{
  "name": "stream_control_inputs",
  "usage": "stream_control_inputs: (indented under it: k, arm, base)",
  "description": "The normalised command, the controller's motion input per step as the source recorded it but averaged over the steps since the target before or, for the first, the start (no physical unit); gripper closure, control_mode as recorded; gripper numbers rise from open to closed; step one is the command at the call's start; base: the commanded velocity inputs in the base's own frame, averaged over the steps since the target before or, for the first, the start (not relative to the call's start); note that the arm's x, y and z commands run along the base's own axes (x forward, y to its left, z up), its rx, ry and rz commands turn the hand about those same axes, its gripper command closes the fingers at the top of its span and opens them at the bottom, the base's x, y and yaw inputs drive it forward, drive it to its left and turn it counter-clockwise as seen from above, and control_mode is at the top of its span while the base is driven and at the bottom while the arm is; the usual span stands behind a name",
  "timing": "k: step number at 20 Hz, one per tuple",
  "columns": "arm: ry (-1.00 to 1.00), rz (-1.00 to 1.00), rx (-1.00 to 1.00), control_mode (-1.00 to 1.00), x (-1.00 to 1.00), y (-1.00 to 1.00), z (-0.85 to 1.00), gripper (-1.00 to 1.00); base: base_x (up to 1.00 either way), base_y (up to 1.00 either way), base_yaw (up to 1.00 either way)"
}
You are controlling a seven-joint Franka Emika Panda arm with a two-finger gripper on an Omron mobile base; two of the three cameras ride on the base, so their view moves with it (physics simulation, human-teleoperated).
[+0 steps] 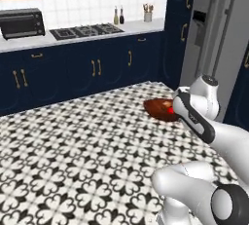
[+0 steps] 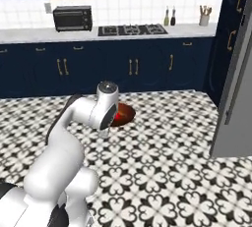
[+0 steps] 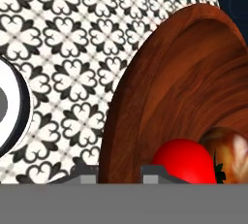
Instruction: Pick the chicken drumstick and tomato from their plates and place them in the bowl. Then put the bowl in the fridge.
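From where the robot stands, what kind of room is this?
A home kitchen, most likely: a gas hob and toaster oven on a pale counter over navy cabinets, a tall grey fridge at the right.

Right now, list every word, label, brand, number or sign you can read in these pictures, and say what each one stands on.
None can be read.
Toaster oven: dark front, no legible brand or numbers.
Fridge dispenser panel: dark patch, no readable marks.
Bottles by the stove: too small to show any label.
Bowl, tomato, chicken drumstick: plain surfaces, no writing.
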Motion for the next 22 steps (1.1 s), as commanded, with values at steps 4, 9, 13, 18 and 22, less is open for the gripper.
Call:
stream_control_inputs:
  k: [4,9,13,18,22]
  arm:
    - [0.0,0.0,0.0,1.0,0.0,0.0,0.0,1.0]
    - [0.0,0.0,0.0,1.0,0.0,0.0,0.0,1.0]
    - [0.0,0.0,0.0,1.0,0.0,0.0,0.0,1.0]
    - [0.0,0.0,0.0,1.0,0.0,0.0,0.0,1.0]
    - [0.0,0.0,0.0,1.0,0.0,0.0,0.0,1.0]
  base:
    - [1.0,0.35,-0.18]
    - [1.0,0.26,-0.31]
    - [1.0,0.29,-0.42]
    - [1.0,0.32,-0.48]
    - [1.0,0.36,-0.51]
